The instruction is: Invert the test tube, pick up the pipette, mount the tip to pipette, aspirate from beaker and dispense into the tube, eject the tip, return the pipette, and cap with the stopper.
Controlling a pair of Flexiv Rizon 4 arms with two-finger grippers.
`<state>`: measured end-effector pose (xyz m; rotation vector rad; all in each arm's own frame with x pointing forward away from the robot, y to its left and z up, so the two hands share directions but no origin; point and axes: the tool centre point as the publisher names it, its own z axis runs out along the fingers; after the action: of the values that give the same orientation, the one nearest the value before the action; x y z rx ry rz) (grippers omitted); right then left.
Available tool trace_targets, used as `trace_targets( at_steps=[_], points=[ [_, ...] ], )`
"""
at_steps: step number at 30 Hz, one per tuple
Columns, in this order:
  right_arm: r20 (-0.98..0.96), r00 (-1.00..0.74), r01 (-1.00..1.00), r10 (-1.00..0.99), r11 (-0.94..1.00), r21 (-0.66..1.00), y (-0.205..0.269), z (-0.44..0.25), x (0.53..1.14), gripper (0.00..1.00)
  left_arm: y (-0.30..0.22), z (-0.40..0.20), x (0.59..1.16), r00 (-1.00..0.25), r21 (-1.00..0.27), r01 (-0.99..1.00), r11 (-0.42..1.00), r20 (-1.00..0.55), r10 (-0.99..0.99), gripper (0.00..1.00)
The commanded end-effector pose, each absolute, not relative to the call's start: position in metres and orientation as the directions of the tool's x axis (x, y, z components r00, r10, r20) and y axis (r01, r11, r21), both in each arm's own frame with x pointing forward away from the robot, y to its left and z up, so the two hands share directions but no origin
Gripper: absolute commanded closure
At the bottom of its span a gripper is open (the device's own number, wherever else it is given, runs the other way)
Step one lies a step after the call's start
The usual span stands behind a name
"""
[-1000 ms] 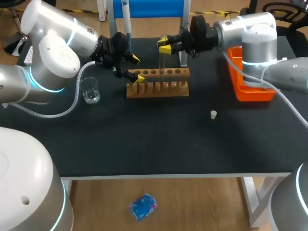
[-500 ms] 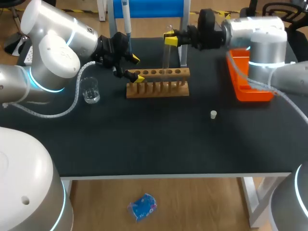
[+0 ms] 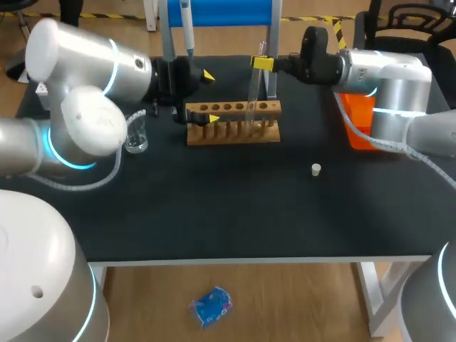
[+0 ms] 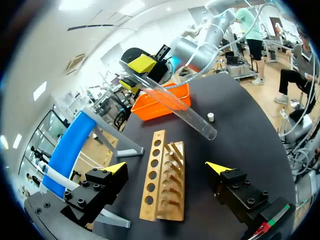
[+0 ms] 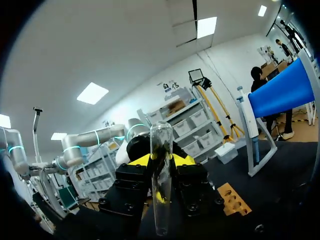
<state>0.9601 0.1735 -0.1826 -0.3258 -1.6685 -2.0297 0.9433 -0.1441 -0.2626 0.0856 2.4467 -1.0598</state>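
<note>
1 test tube | clamped in right end effector, above rack | left end effector wide open

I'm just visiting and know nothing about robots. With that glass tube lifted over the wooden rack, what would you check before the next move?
1. Grip: the right gripper has both fingers on the test tube: ok.
2. Tube clear of the wooden rack: ok. The left wrist view shows its lower end apart from the rack.
3. Tube mouth up: not ok. The open end faces down.
4. Other arm out of the way: the left gripper is open at the rack's end and not touching the tube: ok.
5. Free rack holes: ok. They look empty.
6. Stopper ready: ok. It lies on the table, apart from the rack.
</note>
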Motion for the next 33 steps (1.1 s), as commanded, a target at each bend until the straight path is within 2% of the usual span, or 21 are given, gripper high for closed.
trace_targets(
  at_steps=[1, 2, 3, 4, 5, 7, 8, 23, 24, 25, 26, 28, 29, 31, 33],
  points=[
    [0.476, -0.852, 0.509, -0.221, -0.131, 0.851, 0.173, -0.183, 0.962, 1.00, -0.143, -0.268, 0.941, -0.874, -0.686, 0.248, 0.684, -0.463, -0.148, 0.00],
    [0.476, -0.852, 0.509, -0.221, -0.131, 0.851, 0.173, -0.183, 0.962, 1.00, -0.144, -0.259, 0.940, -0.873, -0.745, 0.293, 0.599, -0.464, -0.151, 0.00],
    [0.576, -0.786, 0.611, -0.225, -0.139, 0.780, 0.172, -0.180, 0.961, 1.00, -0.145, -0.247, 0.935, -0.849, -0.785, 0.397, 0.475, -0.511, -0.134, 0.00],
    [0.628, -0.746, 0.661, -0.224, -0.131, 0.739, 0.171, -0.179, 0.961, 1.00, -0.145, -0.242, 0.932, -0.814, -0.756, 0.473, 0.453, -0.571, -0.105, 0.00],
    [0.684, -0.693, 0.717, -0.228, -0.114, 0.688, 0.171, -0.176, 0.961, 1.00, -0.146, -0.237, 0.928, -0.801, -0.767, 0.526, 0.369, -0.592, -0.090, 0.00],
    [0.770, -0.584, 0.808, -0.257, -0.099, 0.580, 0.170, -0.170, 0.957, 1.00, -0.145, -0.232, 0.923, -0.797, -0.778, 0.564, 0.276, -0.601, -0.063, 0.00],
    [0.793, -0.544, 0.836, -0.273, -0.099, 0.539, 0.169, -0.164, 0.957, 1.00, -0.143, -0.232, 0.921, -0.829, -0.811, 0.535, 0.237, -0.558, -0.040, 0.00],
    [0.791, -0.544, 0.837, -0.281, -0.114, 0.535, 0.168, -0.161, 0.959, 1.00, -0.142, -0.230, 0.922, -0.847, -0.831, 0.506, 0.230, -0.530, -0.053, 0.00],
    [0.835, -0.470, 0.882, -0.284, -0.110, 0.459, 0.168, -0.161, 0.960, 1.00, -0.142, -0.231, 0.921, -0.758, -0.710, 0.620, 0.335, -0.652, 0.019, 0.00],
    [0.847, -0.446, 0.893, -0.289, -0.087, 0.441, 0.168, -0.159, 0.961, 1.00, -0.142, -0.227, 0.921, -0.651, -0.602, 0.710, 0.366, -0.759, 0.016, 0.00],
    [0.867, -0.409, 0.911, -0.284, -0.084, 0.403, 0.167, -0.157, 0.962, 1.00, -0.143, -0.221, 0.917, -0.597, -0.570, 0.762, 0.308, -0.802, -0.007, 0.00],
    [0.907, -0.320, 0.946, -0.275, -0.046, 0.320, 0.164, -0.153, 0.962, 1.00, -0.143, -0.218, 0.913, -0.346, -0.277, 0.886, 0.373, -0.929, 0.131, 0.00],
    [0.923, -0.279, 0.960, -0.264, -0.040, 0.279, 0.164, -0.152, 0.963, 1.00, -0.144, -0.216, 0.910, -0.296, -0.253, 0.913, 0.320, -0.951, 0.092, 0.00],
    [0.950, -0.212, 0.975, -0.231, 0.009, 0.220, 0.161, -0.151, 0.962, 1.00, -0.144, -0.215, 0.907, -0.126, -0.068, 0.941, 0.331, -0.980, 0.156, 0.00],
    [0.925, -0.270, 0.963, -0.267, -0.075, 0.260, 0.160, -0.147, 0.968, 1.00, -0.145, -0.216, 0.906, -0.090, -0.023, 0.934, 0.356, -0.981, 0.174, 0.00]
  ],
)
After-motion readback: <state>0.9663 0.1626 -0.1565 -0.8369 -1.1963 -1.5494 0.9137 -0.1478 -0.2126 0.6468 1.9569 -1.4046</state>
